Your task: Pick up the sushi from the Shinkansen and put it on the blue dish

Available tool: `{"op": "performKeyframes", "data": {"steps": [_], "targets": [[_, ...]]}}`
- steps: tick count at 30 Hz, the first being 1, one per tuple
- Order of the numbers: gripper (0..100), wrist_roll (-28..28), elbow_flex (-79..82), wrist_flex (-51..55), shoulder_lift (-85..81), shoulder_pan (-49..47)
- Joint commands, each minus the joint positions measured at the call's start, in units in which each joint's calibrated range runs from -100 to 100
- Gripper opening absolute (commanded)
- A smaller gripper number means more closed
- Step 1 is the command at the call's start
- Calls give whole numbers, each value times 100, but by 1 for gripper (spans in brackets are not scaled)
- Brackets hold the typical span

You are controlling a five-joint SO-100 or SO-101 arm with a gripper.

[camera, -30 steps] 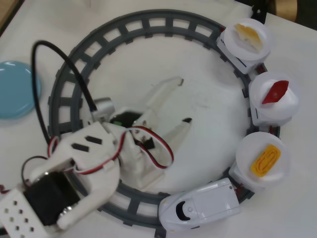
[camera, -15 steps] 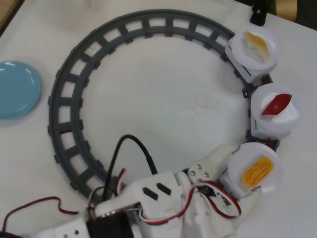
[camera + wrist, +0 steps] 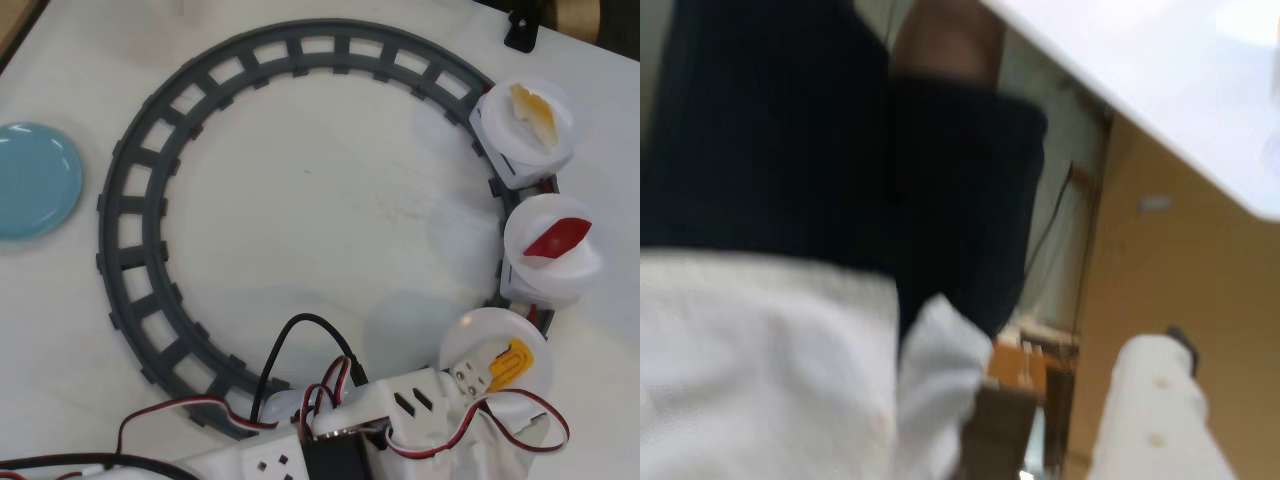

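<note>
Right now your gripper (image 3: 488, 375) is down on the nearest white plate (image 3: 470, 335) of the Shinkansen (image 3: 540, 200), and the sushi (image 3: 508, 363) lies just at the fingertips, its ridged orange-yellow body poking out up and to the right of them in the overhead view. Whether the fingers are parted, closed or already pinching the piece, you cannot tell from above: the arm's white body and its red and black wires cover the jaws. The wrist view is no help, being a blurred look at dark cloth, something white and brown furniture.

So the step in hand looks like the grasp itself. Your next move calls for a firm hold across the short sides of the sushi, then a straight lift clear of the plate rim before you swing away.

Just beyond the fingers, on the next plate up, sits the red pointed piece (image 3: 556, 238); beyond that, the pale orange-and-white piece (image 3: 533, 112). Leave both alone.

Farthest from the fingers, across the ring of grey track (image 3: 140, 170) at the left edge of the overhead view, waits the blue dish (image 3: 35, 180), bare.

No brand, label or readable writing shows in either view.
</note>
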Motion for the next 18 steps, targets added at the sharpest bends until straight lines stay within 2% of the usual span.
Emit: {"op": "performKeyframes", "data": {"steps": [1, 7, 18], "targets": [[25, -269, -589, 399, 45, -13], [26, -625, -643, 1078, 45, -48], [25, -641, -562, 1681, 120, -40]]}}
